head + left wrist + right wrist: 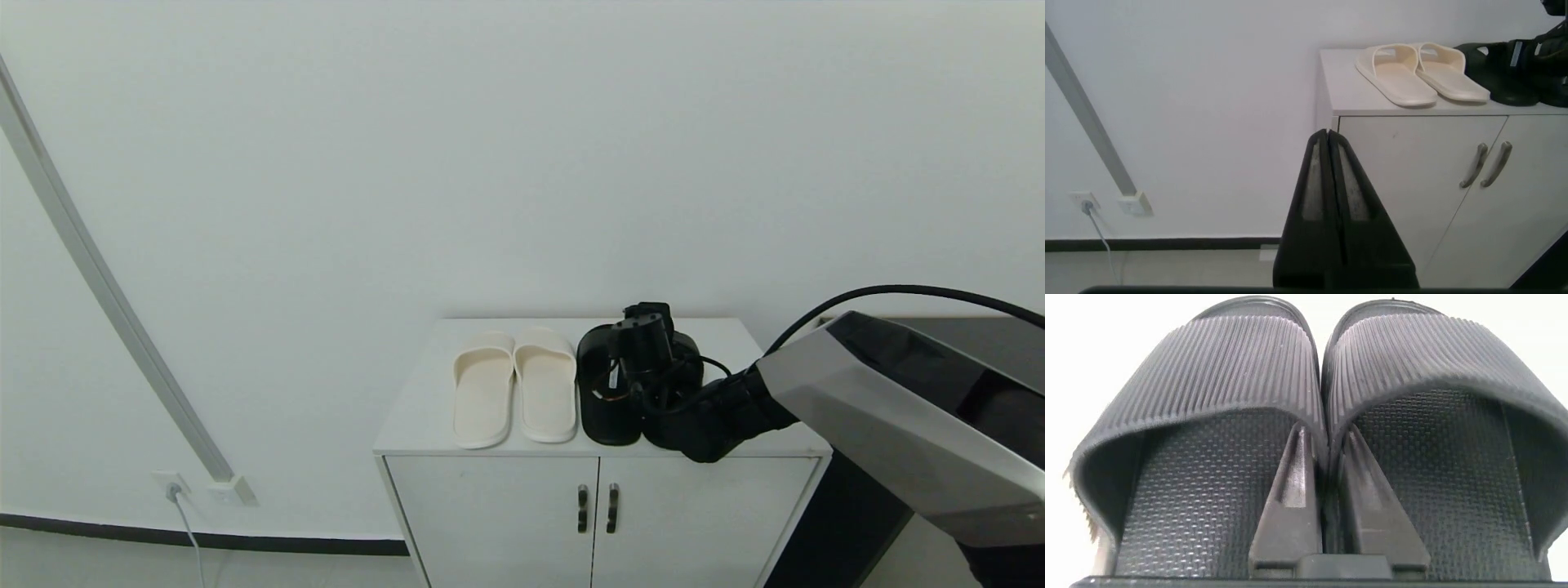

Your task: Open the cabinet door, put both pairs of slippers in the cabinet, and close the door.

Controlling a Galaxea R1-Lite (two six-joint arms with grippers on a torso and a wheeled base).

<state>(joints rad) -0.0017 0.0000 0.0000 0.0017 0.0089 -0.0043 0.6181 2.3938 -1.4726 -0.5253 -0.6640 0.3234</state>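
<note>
In the head view the cabinet [424,408] has both doors [490,523] shut, with the cream slippers [514,388] on the left of its top and the black slippers [608,408] on the right, under the right arm. In the left wrist view the left gripper [1328,139] has its jaws pressed together, empty, low and left of the cabinet. In the right wrist view the right gripper [1327,441] pinches the black pair's touching straps, so the pick-up is in hand, though a door likely needs opening before the pair can go in.

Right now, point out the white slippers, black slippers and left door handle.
white slippers [540,396], head view, footbed of one slipper
black slippers [1229,384], right wrist view, ribbed strap of one
left door handle [582,508], head view, mid-bar
</note>
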